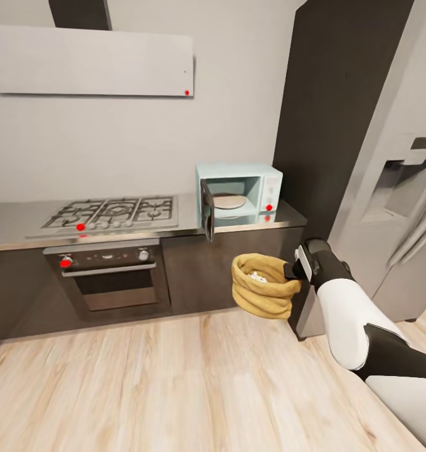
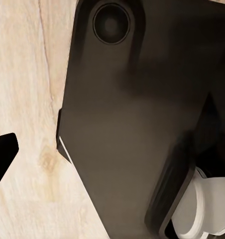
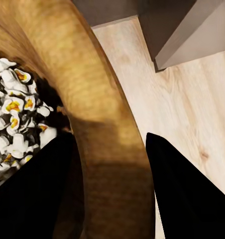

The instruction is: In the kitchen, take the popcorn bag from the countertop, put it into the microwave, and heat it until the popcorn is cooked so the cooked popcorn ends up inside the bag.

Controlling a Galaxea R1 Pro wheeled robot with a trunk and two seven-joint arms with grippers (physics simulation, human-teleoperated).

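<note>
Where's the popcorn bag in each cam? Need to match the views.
Head view: popcorn bag at center-right, held off the floor below the open microwave, its rim clamped by the right gripper.
Right wrist view: the bag's rim runs between the two dark fingers, popcorn inside.
Left wrist view: bag not in it.
Shared landmark: pale wood floor.

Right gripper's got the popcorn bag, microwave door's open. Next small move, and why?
Probably lift the bag toward the microwave. The right gripper pinches the bag's rim, holding it in front of the cabinets below counter height, and the open cavity with its turntable sits above it.
</note>
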